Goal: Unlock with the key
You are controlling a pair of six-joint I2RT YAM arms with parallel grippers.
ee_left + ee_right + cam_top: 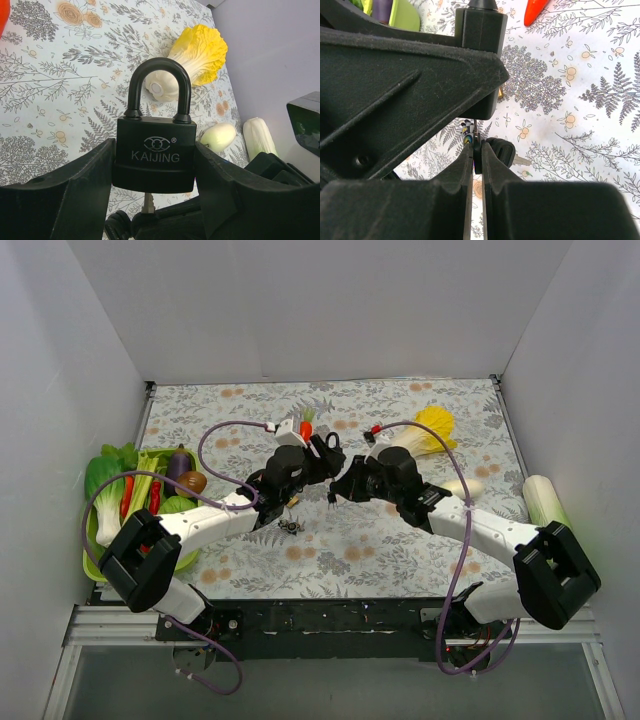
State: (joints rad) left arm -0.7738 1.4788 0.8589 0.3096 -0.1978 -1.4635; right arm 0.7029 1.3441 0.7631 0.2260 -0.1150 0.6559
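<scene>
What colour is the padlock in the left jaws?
The padlock is black all over, with pale KAIJING lettering; the left wrist view shows it best.

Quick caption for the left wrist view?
Left gripper clamps a black KAIJING padlock, shackle closed, over floral tablecloth; yellow cabbage behind.

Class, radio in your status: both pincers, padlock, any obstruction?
Left pincer shut on padlock, shackle closed. Right pincer shut on key, at padlock's underside. Nothing blocking.
</scene>
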